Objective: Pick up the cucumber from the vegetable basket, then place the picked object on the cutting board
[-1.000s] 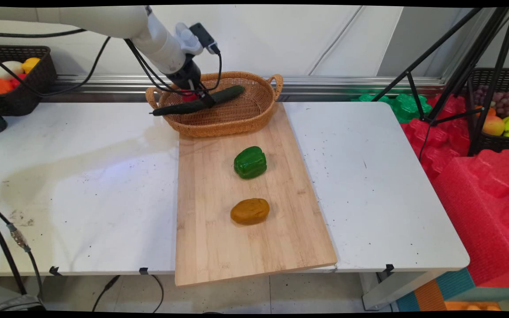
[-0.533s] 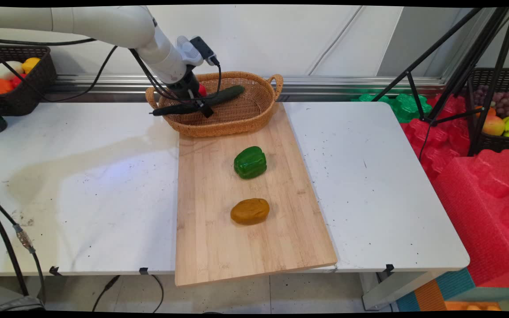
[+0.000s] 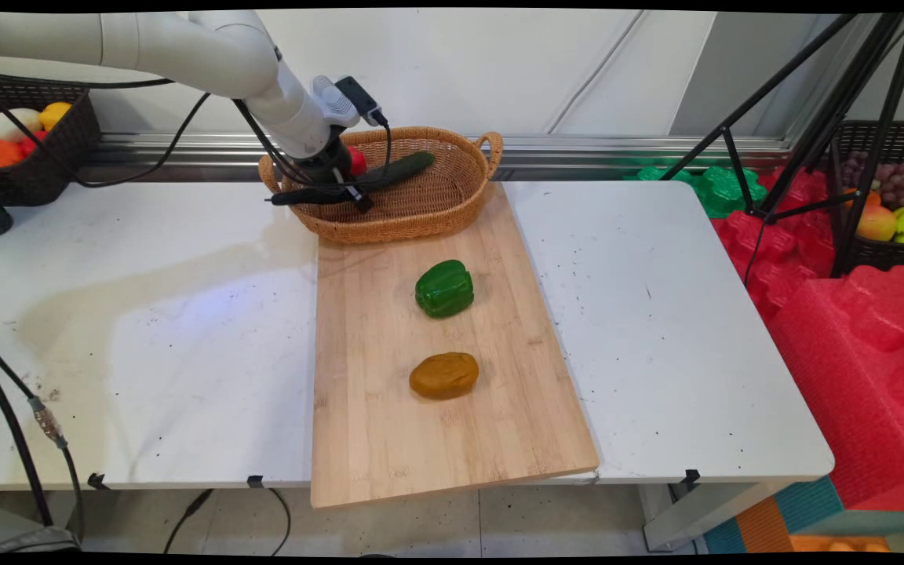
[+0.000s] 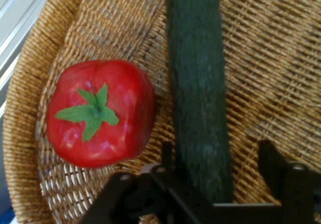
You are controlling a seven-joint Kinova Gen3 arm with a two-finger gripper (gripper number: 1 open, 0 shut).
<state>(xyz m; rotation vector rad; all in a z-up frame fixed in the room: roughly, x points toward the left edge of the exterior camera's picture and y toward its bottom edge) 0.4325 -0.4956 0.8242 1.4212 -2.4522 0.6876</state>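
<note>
Two black fingers of my gripper [image 3: 346,192] stand spread to either side of the cucumber [image 3: 397,171], straddling it without pinching. In the hand view one finger is close against its flank and the other stands clear, with bare weave showing between.

The cucumber lies slantwise in the wicker basket [image 3: 452,212]. Its near end pokes out over the left rim and its far end points toward the back wall of the basket. A red tomato [image 4: 98,113] sits just beside it.

Hazards, as I judge them:
- The overhanging end could tip the cucumber out over the rim if a finger nudges it.
- The finger nearest the tomato could knock it and set it rolling.
- Fingertips driven low could snag in the open weave.

Materials and shapes:
- The cucumber is long, dark green, matt and faintly pebbled.
- The tomato is glossy, blocky and rounded, with a flat green star-shaped calyx.
- The basket is an oval of ribbed tan wicker with two loop handles.
- On the pale wooden board [image 3: 389,439], well apart from the gripper, rest a shiny lobed green pepper [image 3: 444,288] and a dull brown potato-like lump [image 3: 443,375].
</note>
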